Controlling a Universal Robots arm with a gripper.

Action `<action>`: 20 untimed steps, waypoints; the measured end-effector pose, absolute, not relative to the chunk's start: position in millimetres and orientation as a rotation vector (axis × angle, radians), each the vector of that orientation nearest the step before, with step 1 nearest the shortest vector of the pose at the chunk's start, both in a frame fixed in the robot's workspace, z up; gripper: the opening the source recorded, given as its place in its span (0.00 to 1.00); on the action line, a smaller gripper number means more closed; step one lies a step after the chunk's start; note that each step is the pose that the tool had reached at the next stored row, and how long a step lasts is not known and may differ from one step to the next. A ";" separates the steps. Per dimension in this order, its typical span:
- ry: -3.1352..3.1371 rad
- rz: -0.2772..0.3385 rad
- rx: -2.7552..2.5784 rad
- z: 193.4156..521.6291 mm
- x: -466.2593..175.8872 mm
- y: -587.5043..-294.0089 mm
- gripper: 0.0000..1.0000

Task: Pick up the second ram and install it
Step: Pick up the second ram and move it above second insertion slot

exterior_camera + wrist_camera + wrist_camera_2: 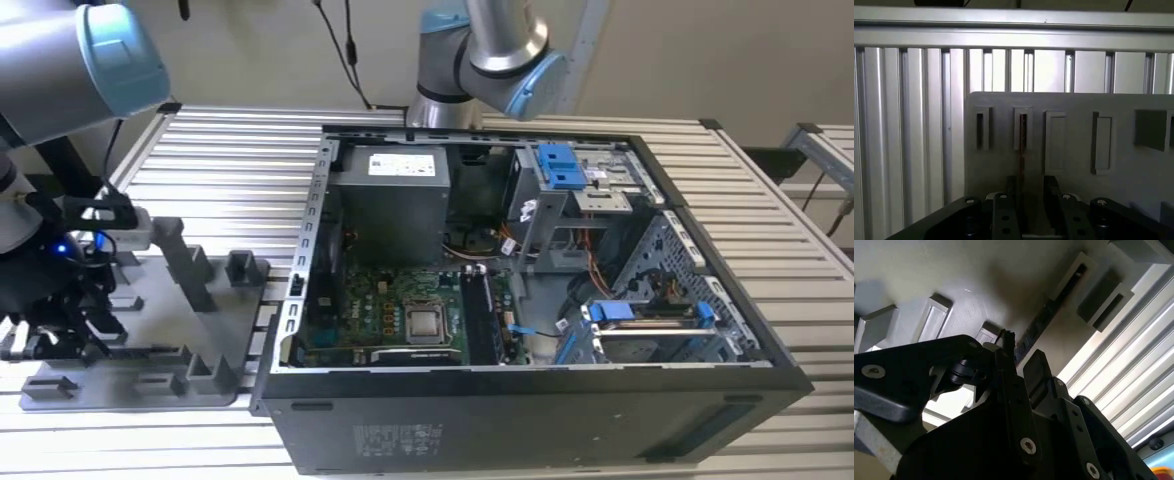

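Observation:
The second ram (1023,142) is a thin dark stick standing on edge in a slot of the grey moulded tray (1079,165). In both wrist views my gripper (1029,189) straddles its near end, one black finger on each side. A gap shows between the ram and one finger (1051,192), so the jaws stand open. In the second wrist view the ram (1041,322) runs away from the gripper (1023,351) across the tray (954,280). In the exterior view the gripper (80,310) hangs low over the tray (174,330) at the exterior view's left.
An open black computer case (534,420) lies to the exterior view's right of the tray, with a green motherboard (387,310) and silver processor (427,322) inside. Upright posts (180,260) rise from the tray. Everything rests on a ribbed aluminium table (227,150).

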State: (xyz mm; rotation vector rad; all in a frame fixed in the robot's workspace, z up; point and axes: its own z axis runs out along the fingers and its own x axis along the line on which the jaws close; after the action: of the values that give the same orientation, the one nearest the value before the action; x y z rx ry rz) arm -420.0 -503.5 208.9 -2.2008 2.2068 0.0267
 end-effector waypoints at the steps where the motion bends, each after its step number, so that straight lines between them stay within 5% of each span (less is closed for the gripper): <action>1: 2.204 0.026 -2.203 207.8 -420.0 -503.7 0.36; 20: 2.171 0.022 -2.232 195.2 -420.9 -505.5 0.36</action>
State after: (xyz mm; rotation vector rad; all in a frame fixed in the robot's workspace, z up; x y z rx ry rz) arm -420.9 -505.5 195.2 -2.2323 2.1708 0.0223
